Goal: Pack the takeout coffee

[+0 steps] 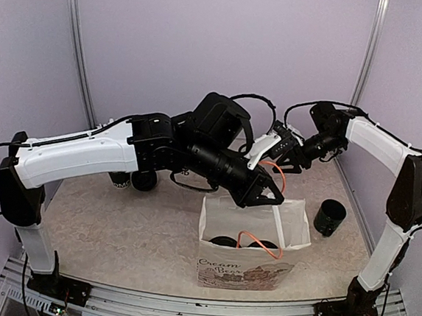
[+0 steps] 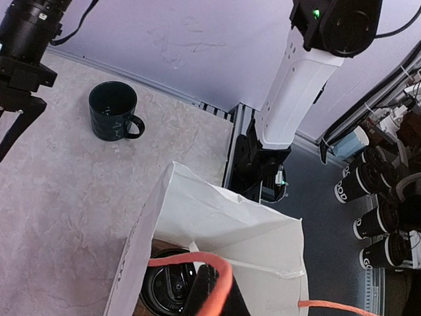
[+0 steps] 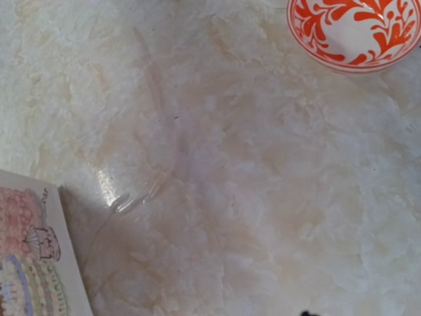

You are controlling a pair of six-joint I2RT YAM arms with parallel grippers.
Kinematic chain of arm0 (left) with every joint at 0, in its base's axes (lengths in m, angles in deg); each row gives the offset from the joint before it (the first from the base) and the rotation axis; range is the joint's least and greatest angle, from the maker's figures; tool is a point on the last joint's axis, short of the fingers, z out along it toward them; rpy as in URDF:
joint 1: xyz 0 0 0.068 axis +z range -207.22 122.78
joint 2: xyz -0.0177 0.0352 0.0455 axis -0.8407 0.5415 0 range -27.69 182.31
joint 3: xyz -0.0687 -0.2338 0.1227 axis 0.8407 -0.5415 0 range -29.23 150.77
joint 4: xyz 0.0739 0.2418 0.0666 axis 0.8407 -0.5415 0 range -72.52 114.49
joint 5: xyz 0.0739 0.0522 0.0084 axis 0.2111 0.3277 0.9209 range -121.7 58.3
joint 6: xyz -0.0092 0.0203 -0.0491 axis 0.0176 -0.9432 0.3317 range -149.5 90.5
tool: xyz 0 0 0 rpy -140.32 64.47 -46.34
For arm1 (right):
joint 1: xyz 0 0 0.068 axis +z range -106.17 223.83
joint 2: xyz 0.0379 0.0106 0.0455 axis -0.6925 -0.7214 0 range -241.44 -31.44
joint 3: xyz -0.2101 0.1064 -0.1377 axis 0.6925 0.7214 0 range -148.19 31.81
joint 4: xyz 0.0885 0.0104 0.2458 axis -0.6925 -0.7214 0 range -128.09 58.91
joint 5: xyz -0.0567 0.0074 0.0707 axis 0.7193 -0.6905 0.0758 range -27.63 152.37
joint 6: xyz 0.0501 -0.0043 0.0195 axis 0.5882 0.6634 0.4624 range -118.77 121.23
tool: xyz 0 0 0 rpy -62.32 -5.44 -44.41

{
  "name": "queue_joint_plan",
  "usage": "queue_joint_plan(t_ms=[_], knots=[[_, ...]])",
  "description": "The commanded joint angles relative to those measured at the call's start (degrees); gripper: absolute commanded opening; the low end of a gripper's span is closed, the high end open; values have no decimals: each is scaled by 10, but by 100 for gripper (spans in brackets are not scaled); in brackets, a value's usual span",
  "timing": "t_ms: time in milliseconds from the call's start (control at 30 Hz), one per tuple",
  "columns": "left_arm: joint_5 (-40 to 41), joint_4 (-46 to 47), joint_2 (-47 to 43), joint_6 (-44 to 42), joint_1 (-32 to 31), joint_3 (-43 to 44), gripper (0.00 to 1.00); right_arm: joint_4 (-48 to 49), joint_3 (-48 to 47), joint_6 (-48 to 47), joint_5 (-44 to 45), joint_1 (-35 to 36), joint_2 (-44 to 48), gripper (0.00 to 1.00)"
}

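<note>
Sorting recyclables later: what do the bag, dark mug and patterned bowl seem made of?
Bag: matte white paper, going by its stiff creases. Mug: probably glazed ceramic, dark and glossy. Bowl: likely glazed ceramic or melamine, smooth with a painted orange pattern; unclear which.

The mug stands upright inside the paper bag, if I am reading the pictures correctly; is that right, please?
Not quite: the mug stands upright on the table, to the right of the bag, not inside it. The top view shows this.
</note>
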Motion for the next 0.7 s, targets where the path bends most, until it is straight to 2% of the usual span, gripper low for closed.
queue_joint_plan(t_ms=[0,33,267,400,533,667], knots=[[16,-10,19,-25,-8,23,0,3,6,-3,-5,4,16,57],[15,-12,22,-27,-9,24,1,3,6,-3,-5,4,16,57],[13,-46,25,-44,-13,48,34,-1,4,-2,-8,4,21,59],[30,-81,1,-76,-14,68,46,-17,-9,-5,-8,4,30,62],[80,-121,-52,-116,-13,88,60,-19,-25,-4,20,2,54,65],[190,-133,-120,-134,5,61,76,12,-34,26,46,-13,87,66]])
